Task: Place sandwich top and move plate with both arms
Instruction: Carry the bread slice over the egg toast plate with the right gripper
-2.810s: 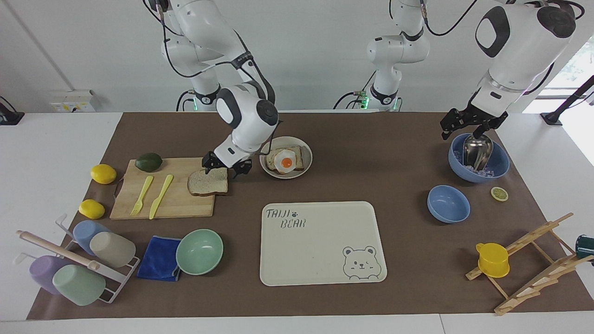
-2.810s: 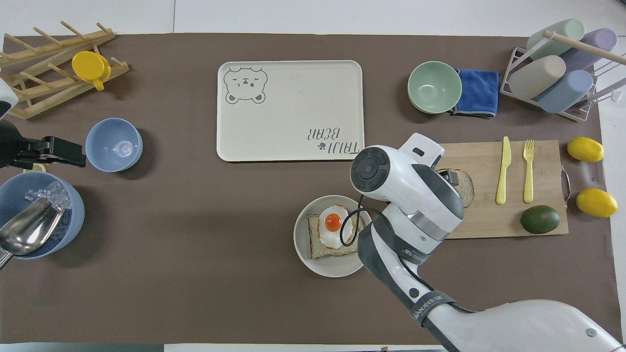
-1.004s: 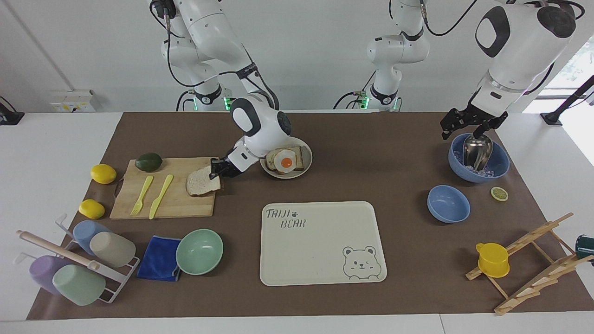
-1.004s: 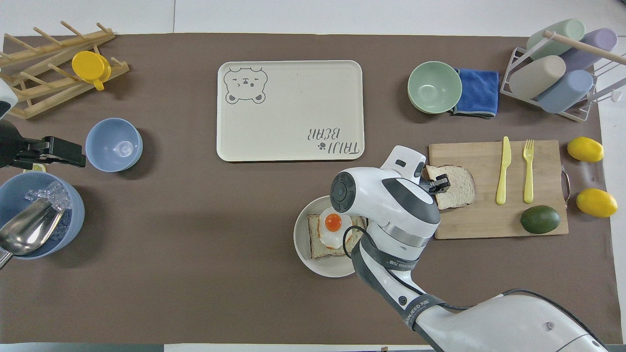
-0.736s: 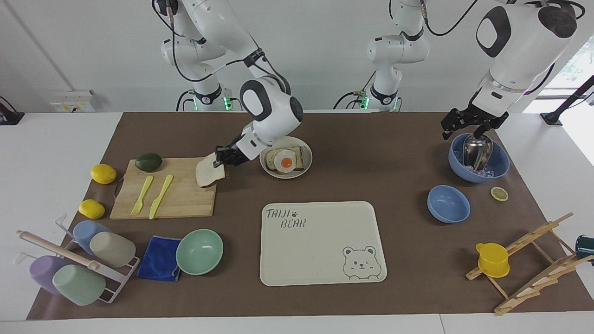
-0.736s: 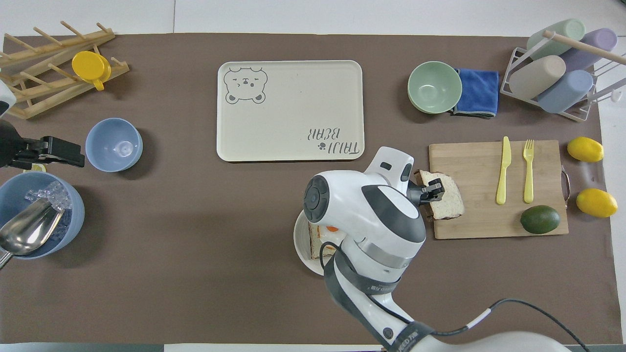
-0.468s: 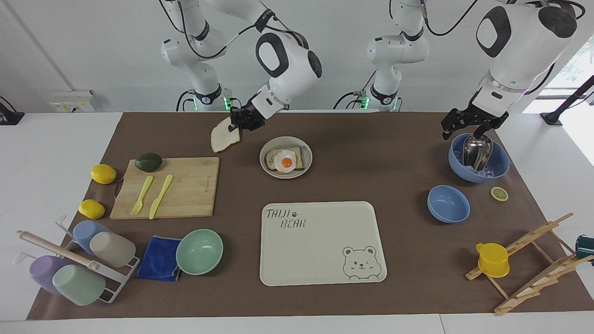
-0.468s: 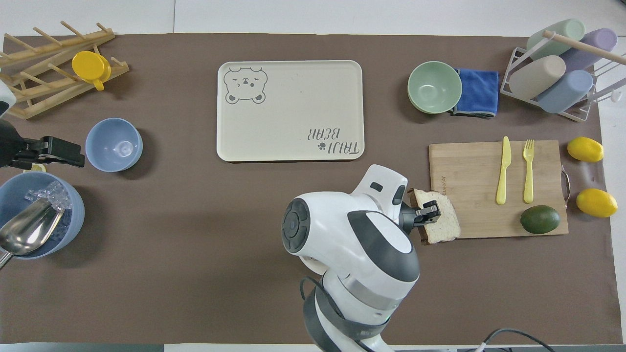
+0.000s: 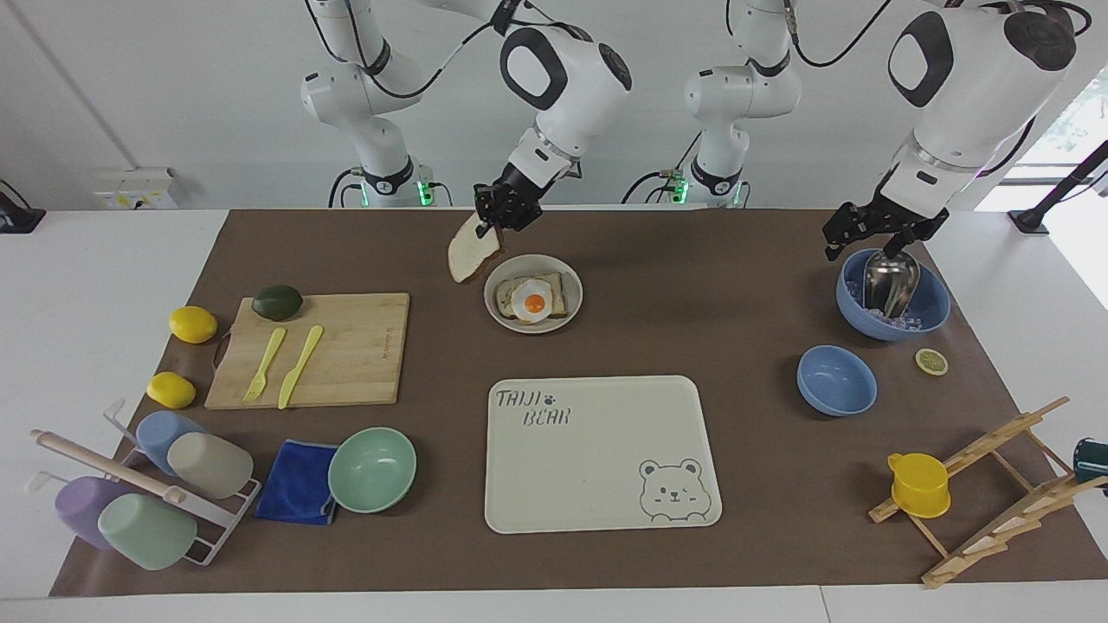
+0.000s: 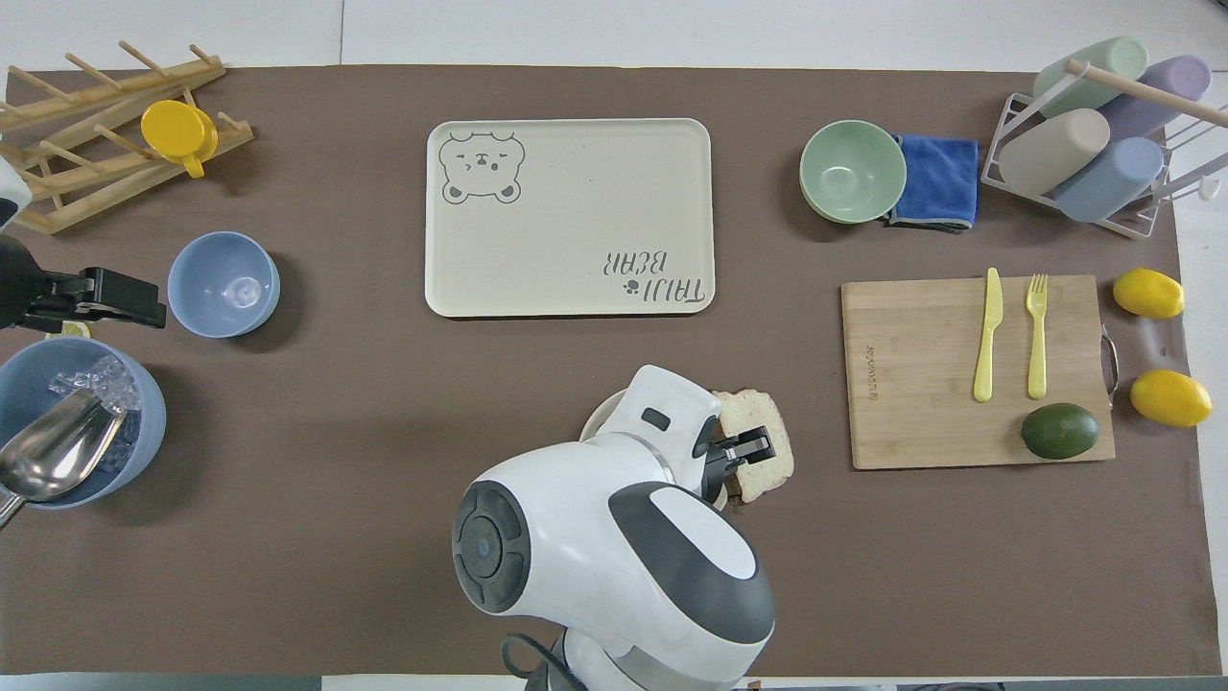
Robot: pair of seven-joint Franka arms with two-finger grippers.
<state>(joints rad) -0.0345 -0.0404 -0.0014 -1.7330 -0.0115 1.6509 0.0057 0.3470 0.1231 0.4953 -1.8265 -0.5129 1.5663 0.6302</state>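
Brown sandwich top (image 9: 465, 252) clamped in right gripper (image 9: 500, 210) fingers, aloft beside plate (image 9: 495, 312); left gripper (image 9: 874, 234) waiting, grip unclear.

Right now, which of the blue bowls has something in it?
The larger blue bowl, under the left gripper, holds ice and a metal scoop. The smaller blue bowl, farther from the robots, is empty.

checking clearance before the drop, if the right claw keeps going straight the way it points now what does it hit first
The right claw, shut on the sandwich top, points down and slightly toward the cutting board. Continuing, the hanging slice would probably meet the brown mat beside the plate, or clip its rim; depth is unclear.
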